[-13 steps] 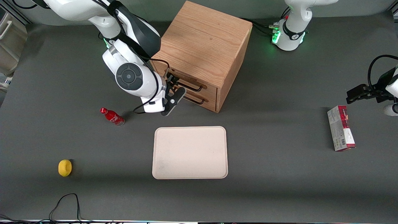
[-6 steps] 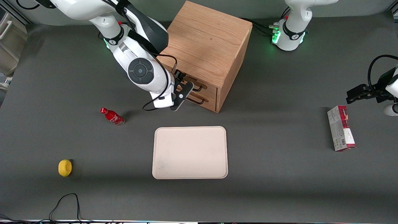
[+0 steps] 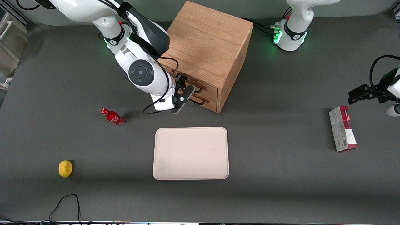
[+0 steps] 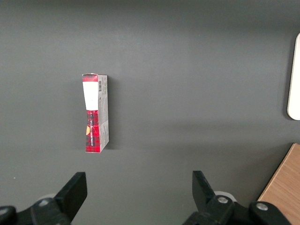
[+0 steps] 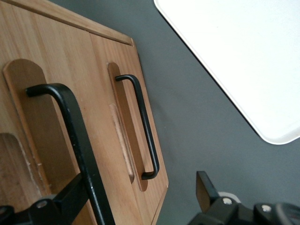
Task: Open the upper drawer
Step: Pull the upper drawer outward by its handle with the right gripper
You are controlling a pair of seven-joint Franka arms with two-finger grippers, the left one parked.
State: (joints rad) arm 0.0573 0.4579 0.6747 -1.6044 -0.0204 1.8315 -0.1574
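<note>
The oak cabinet (image 3: pixel 206 40) stands on the table, both drawers shut. The upper drawer (image 3: pixel 210 90) has a long black wire handle (image 3: pixel 198 87); the lower drawer (image 3: pixel 208 103) sits under it with its own handle (image 3: pixel 200 101). My right gripper (image 3: pixel 185 89) is open and right in front of the upper drawer. In the right wrist view the gripper (image 5: pixel 138 190) has the upper handle (image 5: pixel 70 136) between its fingers, close against one finger (image 5: pixel 70 192). The lower handle (image 5: pixel 143 126) lies farther off, nearer the tabletop.
A pale tray (image 3: pixel 190 153) lies nearer the front camera than the cabinet; it also shows in the right wrist view (image 5: pixel 243 56). A red bottle (image 3: pixel 112 117) and a yellow object (image 3: pixel 65 168) lie toward the working arm's end. A red-white box (image 3: pixel 342 132) lies toward the parked arm's end.
My right gripper has moved along the cabinet's front toward the middle of the upper drawer's handle and closer to it. Both drawers stay shut.
</note>
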